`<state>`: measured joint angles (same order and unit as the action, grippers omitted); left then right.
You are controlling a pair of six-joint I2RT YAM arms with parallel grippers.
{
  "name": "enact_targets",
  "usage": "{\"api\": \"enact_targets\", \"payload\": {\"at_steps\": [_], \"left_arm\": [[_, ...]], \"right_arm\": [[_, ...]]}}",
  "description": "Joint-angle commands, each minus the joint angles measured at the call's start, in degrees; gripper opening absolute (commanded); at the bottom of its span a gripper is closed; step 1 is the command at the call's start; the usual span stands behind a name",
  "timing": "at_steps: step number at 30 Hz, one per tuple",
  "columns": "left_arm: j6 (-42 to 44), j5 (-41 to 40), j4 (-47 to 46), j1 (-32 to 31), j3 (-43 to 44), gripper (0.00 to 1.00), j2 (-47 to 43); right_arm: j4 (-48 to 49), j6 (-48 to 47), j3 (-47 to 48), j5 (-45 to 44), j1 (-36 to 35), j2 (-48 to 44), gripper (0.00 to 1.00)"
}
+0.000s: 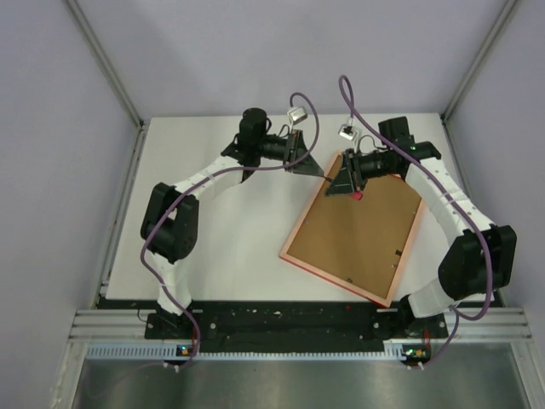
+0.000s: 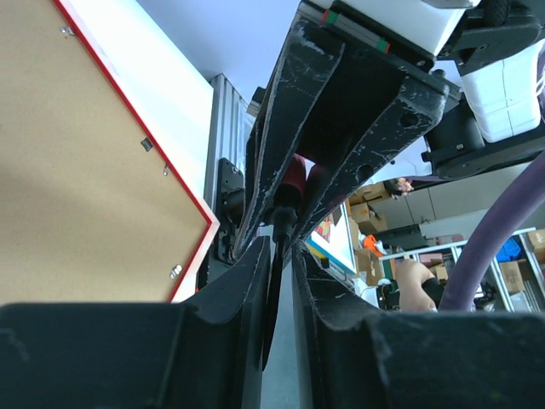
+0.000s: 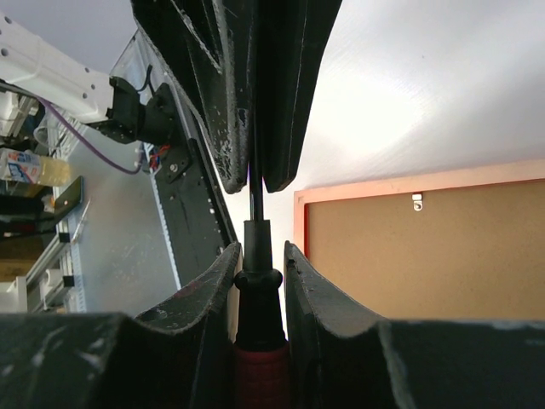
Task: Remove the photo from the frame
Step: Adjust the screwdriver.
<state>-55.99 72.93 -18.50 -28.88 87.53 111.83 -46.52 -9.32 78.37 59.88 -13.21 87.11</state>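
Top external view: on the table [image 1: 213,247] the frame [image 1: 353,243] lies face down, the photo hidden under its brown back. It is likely light and stiff, best held by its rim. The right gripper [image 3: 260,260] and left gripper [image 2: 281,256] pinch one red-handled tool [image 3: 258,362] over its far corner.

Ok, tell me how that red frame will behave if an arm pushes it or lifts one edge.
Lying flat, back up, on the smooth white table, the frame would probably slide or pivot under a push, not tip. Its thin rim and broad brown back suggest something light and fairly stiff, though one-edge lifting may flex it.
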Motion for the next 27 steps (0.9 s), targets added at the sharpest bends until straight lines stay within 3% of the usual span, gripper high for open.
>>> {"api": "enact_targets", "payload": {"at_steps": [1,5,10,11,15,17,19,23,27], "left_arm": [[3.9,1.0,2.0,0.1,1.3,0.19,-3.3],[6.3,0.4,5.2,0.0,2.0,0.0,-3.3],[9.6,-1.0,9.5,0.1,3.3,0.0,-3.5],[9.4,-1.6,9.6,0.3,3.2,0.0,-3.5],[5.5,-3.5,5.5,2.6,2.1,0.0,-3.6],[0.5,-4.0,0.1,4.2,0.7,0.0,-3.6],[-5.0,-4.4,-4.5,5.3,-0.5,0.0,-3.6],[-9.2,-4.8,-9.0,5.9,-2.0,0.0,-3.6],[-19.8,-3.4,-22.5,5.8,-4.2,0.0,-2.8]], "right_arm": [[1.1,0.2,3.9,-0.7,0.3,-1.4,0.0],[1.1,0.4,4.4,-0.5,0.3,-1.6,0.0],[0.8,0.3,4.3,-0.4,0.4,-1.8,0.01],[0.9,0.4,4.3,-1.2,0.4,-1.9,0.13],[2.1,-1.2,2.9,-4.6,0.4,-5.7,0.75],[4.8,-1.4,1.1,-6.5,0.4,-9.1,0.9],[10.5,-1.0,-1.9,-8.6,0.3,-13.8,0.99],[15.8,-2.5,-6.6,-9.2,0.5,-19.2,0.99],[23.9,-1.7,-12.1,-13.8,0.4,-20.9,0.95]]}}
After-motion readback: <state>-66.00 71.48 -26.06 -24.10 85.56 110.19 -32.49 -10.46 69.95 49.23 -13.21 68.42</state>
